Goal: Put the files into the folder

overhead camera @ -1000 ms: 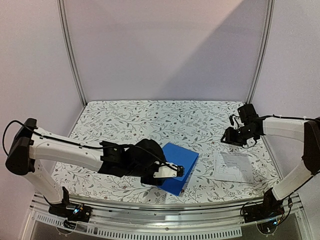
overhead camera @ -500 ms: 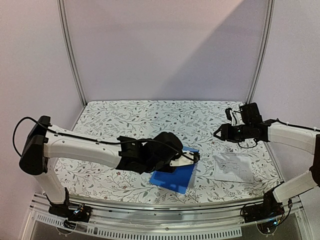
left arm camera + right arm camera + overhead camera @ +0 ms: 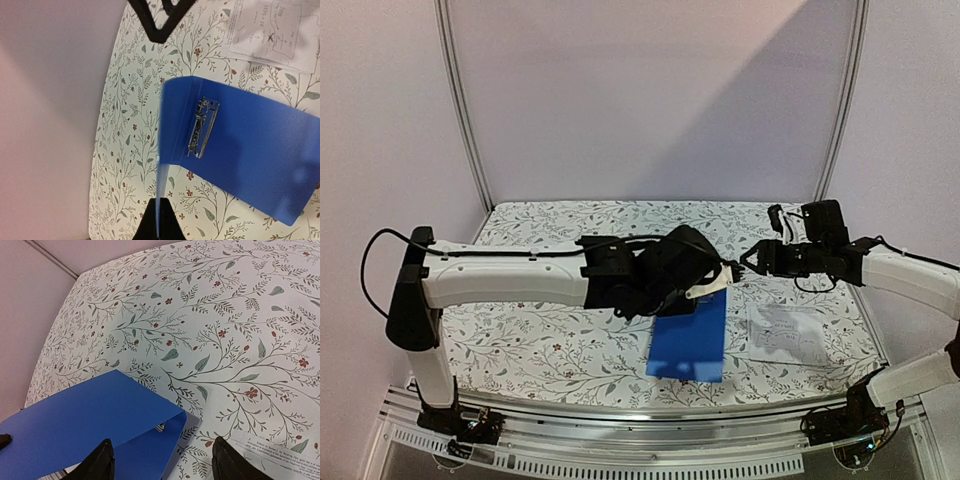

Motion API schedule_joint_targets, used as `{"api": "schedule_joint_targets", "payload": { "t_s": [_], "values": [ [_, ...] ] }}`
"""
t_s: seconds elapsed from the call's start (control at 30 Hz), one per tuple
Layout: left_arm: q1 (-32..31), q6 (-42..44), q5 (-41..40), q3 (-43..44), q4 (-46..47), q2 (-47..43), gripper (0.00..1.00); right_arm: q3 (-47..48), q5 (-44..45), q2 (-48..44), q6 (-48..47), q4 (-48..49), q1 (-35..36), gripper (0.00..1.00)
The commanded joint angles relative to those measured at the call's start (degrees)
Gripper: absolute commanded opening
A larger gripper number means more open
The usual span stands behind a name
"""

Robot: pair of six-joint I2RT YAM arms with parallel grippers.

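Observation:
The blue folder lies on the floral table, right of middle. My left gripper is shut on the edge of its cover and holds the cover raised. In the left wrist view the cover runs edge-on into the left gripper, and the metal ring clip shows inside the folder. The files, white printed sheets, lie flat to the folder's right. My right gripper hovers open just right of the raised cover, above the folder and left of the files, with nothing in it.
The floral tablecloth covers the whole table. White walls and two metal posts close the back and sides. The left arm stretches across the middle of the table. The right gripper's fingers show at the top of the left wrist view.
The left gripper shut on the cover and swung right and back, lifting it open. The right gripper moved left toward the raised cover and opened wider.

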Motion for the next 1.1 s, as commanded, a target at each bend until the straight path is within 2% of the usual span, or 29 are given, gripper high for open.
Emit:
{"api": "schedule_joint_targets", "payload": {
  "t_s": [0.0,0.1,0.33,0.47,0.6,0.73,0.9,1.07],
  "values": [
    [1.3,-10.5,2.2,8.7,-11.7,1.7,0.0,2.1,-0.9,2.0,-0.9,-2.0,0.7,0.68],
    [2.7,-15.4,6.3,13.1,-16.3,2.0,0.0,2.2,-1.8,2.6,-0.6,-1.1,0.8,0.72],
    [8.2,-25.3,16.4,19.9,-23.3,1.9,0.0,7.5,6.8,0.3,-4.3,-5.8,0.8,0.77],
    [11.4,-30.9,20.4,20.4,-23.7,0.1,0.0,9.0,3.8,-0.1,-4.3,-4.1,0.9,0.78],
    [18.7,-40.2,36.8,19.3,-23.1,-1.9,0.0,9.7,1.0,-0.8,-4.0,0.5,1.0,0.79],
    [25.0,-49.0,52.4,11.6,-17.1,-5.3,0.0,9.5,-3.1,0.1,-2.2,6.5,2.0,0.77],
    [30.8,-57.9,59.3,-1.4,-7.1,-13.9,0.0,10.8,-6.2,7.0,-0.6,8.7,6.2,0.66],
    [36.5,-65.9,64.3,-17.5,3.6,-23.7,0.0,12.1,-6.2,13.1,-2.4,9.3,10.0,0.61]
  ]
}}
